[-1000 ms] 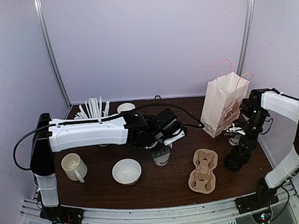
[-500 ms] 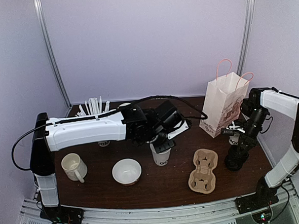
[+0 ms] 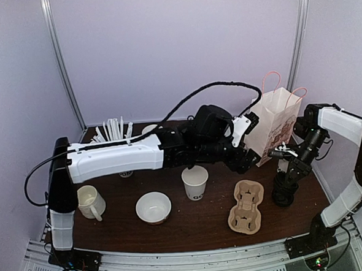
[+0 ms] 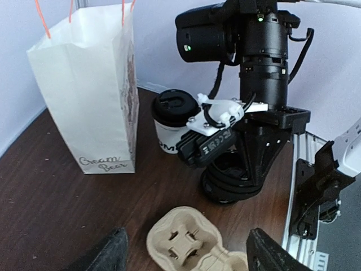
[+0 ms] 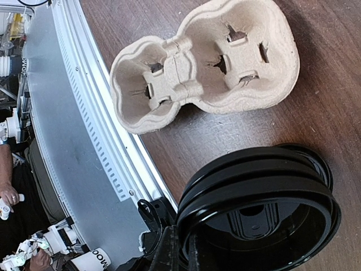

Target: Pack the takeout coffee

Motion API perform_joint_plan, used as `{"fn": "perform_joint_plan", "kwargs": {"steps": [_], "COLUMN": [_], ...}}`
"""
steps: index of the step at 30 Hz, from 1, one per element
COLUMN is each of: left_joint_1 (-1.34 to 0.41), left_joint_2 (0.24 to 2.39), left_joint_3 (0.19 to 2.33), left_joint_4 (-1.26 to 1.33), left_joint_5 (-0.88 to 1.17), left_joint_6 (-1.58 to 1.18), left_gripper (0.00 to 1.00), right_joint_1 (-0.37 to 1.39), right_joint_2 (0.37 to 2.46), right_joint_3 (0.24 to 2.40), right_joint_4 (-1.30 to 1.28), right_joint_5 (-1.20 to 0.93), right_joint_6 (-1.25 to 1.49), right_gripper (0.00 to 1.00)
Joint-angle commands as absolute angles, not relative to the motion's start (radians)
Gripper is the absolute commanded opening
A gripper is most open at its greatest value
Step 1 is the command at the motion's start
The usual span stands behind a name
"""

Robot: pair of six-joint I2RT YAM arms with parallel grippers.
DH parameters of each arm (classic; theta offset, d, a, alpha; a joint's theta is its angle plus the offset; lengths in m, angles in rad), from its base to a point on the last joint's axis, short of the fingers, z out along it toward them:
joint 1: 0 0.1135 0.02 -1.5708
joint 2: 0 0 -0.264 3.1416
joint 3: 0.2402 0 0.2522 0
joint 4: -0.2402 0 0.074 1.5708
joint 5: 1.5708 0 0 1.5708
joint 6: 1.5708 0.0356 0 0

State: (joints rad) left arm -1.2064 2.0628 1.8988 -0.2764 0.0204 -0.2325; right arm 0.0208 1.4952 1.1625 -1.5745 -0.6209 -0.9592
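Top: left tool (image 3: 251, 160) released, empty, 12 o'clock of cup carrier (image 3: 245, 206); left wrist: lidded coffee cup (image 4: 174, 116) upright on surface (image 4: 45, 186), 3 o'clock of paper bag (image 4: 90, 96), just beside it; right wrist: right tool (image 5: 183, 248) clenched on black lids (image 5: 265, 209).

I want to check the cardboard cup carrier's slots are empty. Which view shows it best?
The right wrist view: the cup carrier lies whole and large, seen from above, both slots empty. The top view shows it whole but small; the left wrist view shows only one end at the bottom edge.
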Motion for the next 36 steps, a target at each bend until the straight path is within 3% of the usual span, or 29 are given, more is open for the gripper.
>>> {"fn": "perform_joint_plan", "kwargs": {"steps": [1, 15, 36], "left_joint_1": [-1.210, -1.208, -1.220], "left_joint_2": [2.182, 2.371, 2.538], "left_joint_3": [1.905, 1.981, 2.179], "left_joint_4": [-0.073, 0.131, 0.087], "left_joint_5": [0.131, 0.137, 0.194], "left_joint_6": [-0.400, -0.572, -0.644], "left_gripper": [0.75, 0.76, 0.73], "right_joint_1": [0.015, 0.014, 0.014], "right_joint_2": [1.460, 1.438, 1.399], "right_joint_3": [1.168, 1.163, 1.173], "right_joint_4": [-1.582, -1.580, -1.578], "right_joint_5": [-0.650, -0.640, -0.650], "right_joint_6": [-0.951, -0.946, -0.944], "right_gripper": [0.00, 0.00, 0.00]}}
